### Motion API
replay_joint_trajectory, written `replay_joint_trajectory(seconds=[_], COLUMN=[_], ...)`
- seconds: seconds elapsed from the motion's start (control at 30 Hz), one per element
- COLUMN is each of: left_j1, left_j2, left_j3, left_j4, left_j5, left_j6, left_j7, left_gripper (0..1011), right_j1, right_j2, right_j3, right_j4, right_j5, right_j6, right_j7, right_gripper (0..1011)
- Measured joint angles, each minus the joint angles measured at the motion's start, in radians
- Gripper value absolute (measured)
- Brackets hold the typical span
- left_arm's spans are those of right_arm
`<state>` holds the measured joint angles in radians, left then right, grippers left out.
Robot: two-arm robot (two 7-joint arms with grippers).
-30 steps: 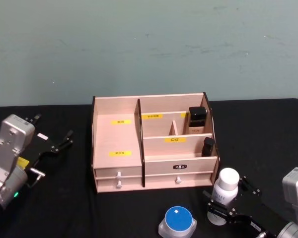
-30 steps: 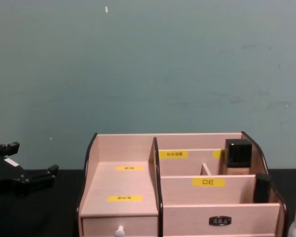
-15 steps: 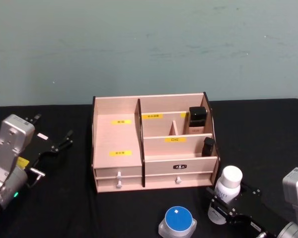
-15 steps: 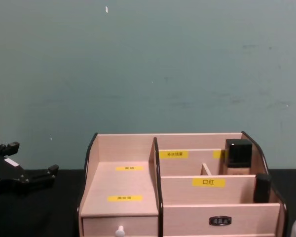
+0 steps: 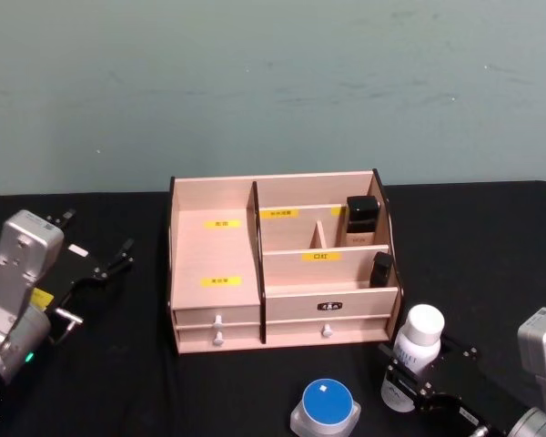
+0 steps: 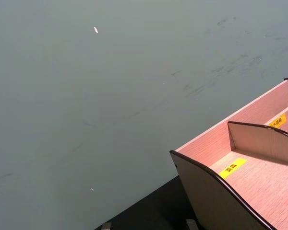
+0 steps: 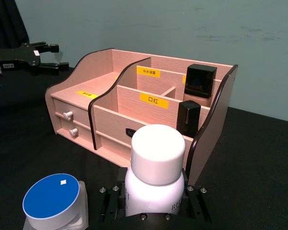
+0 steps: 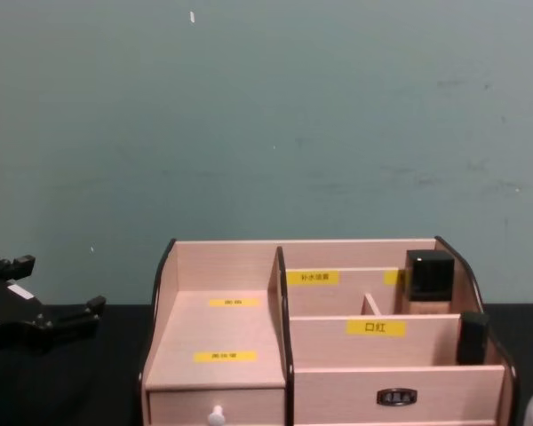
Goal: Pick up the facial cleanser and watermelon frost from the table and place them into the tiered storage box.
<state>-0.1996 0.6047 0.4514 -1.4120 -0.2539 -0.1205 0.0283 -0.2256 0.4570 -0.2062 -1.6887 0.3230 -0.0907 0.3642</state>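
Pinching a white bottle (image 7: 156,158) low on its body, the right gripper (image 7: 152,196) sits at the near right of the black table (image 5: 118,364), a finger pressed to each side of the bottle; the bottle has a white cap and leans a little in the head view; whether its base touches the table cannot be told. Just to its left, nearer the front edge, a blue-lidded jar (image 5: 326,401) stands on the table, apart from the gripper. Behind both stands the tiered storage box (image 5: 214,255), pale wood with dark edges, yellow labels and small knobbed drawers; two dark-capped containers (image 5: 361,214) stand in its right-hand compartments. Well to the left of the box, the left gripper (image 5: 100,232) hovers with its fingers spread apart, holding nothing. A teal wall (image 5: 273,82) rises behind the table.
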Motion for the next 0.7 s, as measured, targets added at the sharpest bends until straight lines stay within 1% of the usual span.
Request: replay_joint_trajectory(seconds=[0.4,0.5,0.63,0.67,0.7], left_j1=[0.000,0.000,0.000,0.000,0.000], left_j2=[0.000,0.000,0.000,0.000,0.000], left_j3=[0.000,0.000,0.000,0.000,0.000], left_j4=[0.000,0.000,0.000,0.000,0.000], left_j5=[0.000,0.000,0.000,0.000,0.000], left_j6=[0.000,0.000,0.000,0.000,0.000], left_j7=[0.000,0.000,0.000,0.000,0.000], left_gripper=[1010,1010,1010,1010,1010], right_j1=[0.001,0.018,0.038,0.052,0.052], right_j2=[0.000,0.004,0.006,0.006,0.006], right_j3=[-0.001,-0.014,-0.030,-0.041,-0.041], right_j4=[0.000,-0.017,-0.035,-0.045,-0.045], right_j5=[0.001,0.014,0.028,0.041,0.041], right_j6=[0.000,-0.006,-0.005,0.002,0.002], right_j7=[0.003,0.039,0.065,0.077,0.077], right_gripper=[601,601,601,601,601])
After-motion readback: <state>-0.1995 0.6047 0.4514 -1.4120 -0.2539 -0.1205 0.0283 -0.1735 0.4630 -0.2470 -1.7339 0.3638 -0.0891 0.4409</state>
